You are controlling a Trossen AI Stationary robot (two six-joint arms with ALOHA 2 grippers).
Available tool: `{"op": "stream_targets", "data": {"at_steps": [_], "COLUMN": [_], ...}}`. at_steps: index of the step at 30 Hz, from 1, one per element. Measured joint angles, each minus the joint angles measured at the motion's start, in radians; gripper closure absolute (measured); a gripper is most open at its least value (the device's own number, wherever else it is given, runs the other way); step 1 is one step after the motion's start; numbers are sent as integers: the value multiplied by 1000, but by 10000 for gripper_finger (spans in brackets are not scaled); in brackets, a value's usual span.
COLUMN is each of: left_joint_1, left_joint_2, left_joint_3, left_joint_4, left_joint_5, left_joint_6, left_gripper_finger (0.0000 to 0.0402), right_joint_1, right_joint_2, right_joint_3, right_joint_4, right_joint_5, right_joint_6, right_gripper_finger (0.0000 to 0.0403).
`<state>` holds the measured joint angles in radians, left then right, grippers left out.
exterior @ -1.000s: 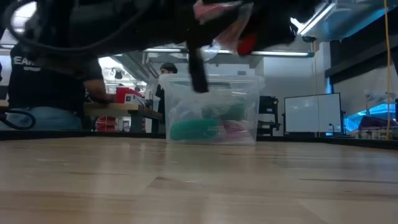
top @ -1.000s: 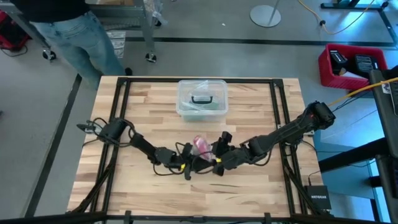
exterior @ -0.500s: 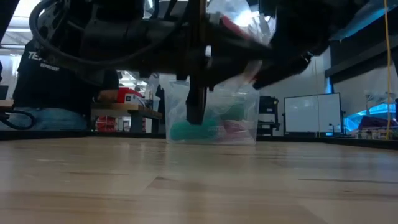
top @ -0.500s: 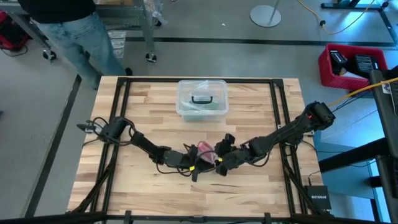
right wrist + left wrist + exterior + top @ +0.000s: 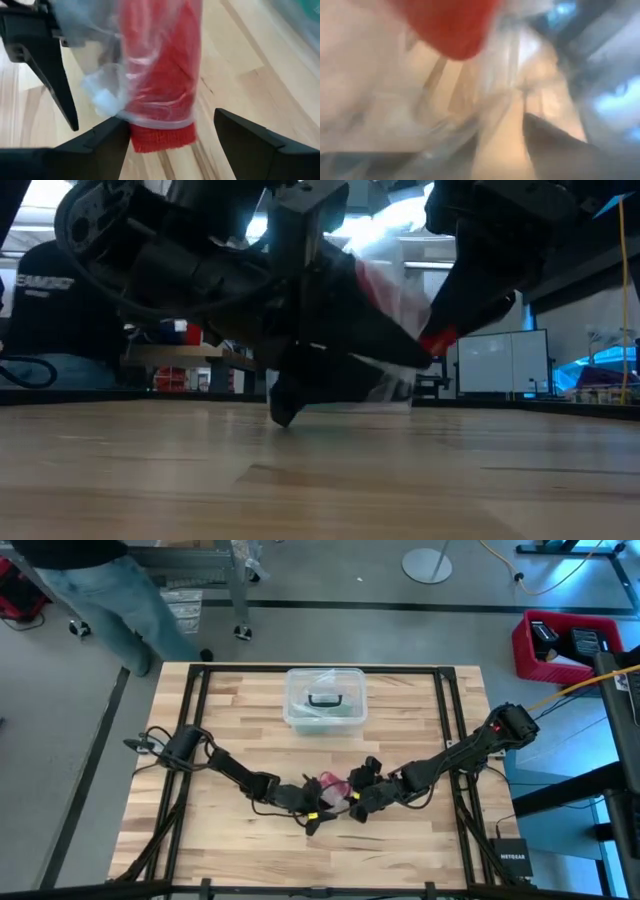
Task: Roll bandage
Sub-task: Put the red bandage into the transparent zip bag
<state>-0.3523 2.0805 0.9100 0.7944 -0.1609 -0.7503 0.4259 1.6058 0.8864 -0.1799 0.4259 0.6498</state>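
clearly the task is at an early stage: the bandage [image 5: 161, 75] is a red roll mostly wrapped in a small clear plastic bag [image 5: 107, 95], one red end poking out, held above the wooden table [image 5: 400, 710] near its middle. the right gripper [image 5: 167, 132] has its 2 fingers spread wide either side of that exposed end, not clamping it. the left gripper [image 5: 312, 812] is against the bag; whether it grips i cannot tell. unbagging and rolling remain. the clear plastic box [image 5: 324, 697] sits well behind
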Motion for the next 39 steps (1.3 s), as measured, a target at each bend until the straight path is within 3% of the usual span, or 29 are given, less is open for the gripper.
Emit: {"op": "stream_targets", "data": {"at_steps": [3,11,19,34,39], "left_joint_1": [-1,3,36,57,73], "left_joint_2": [-8,-77,-119,-118,-153], "left_joint_3": [2,-5,-5,-4,-3], "left_joint_4": [-70,-176,-250,-235,-306], "left_joint_5": [13,187,157,120,187], "left_joint_6": [17,55,63,-35,12], "left_gripper_finger": [249,249,249,249,249], "right_joint_1": [-1,-1,-2,-1,-1], "right_joint_2": [0,-1,-2,-2,-9], "right_joint_3": [2,2,2,2,2], "right_joint_4": [6,11,5,-50,-100], "right_joint_5": [10,22,61,40,2], "right_joint_6": [1,5,5,-26,-27], "right_gripper_finger": [117,117,117,117,117]}}
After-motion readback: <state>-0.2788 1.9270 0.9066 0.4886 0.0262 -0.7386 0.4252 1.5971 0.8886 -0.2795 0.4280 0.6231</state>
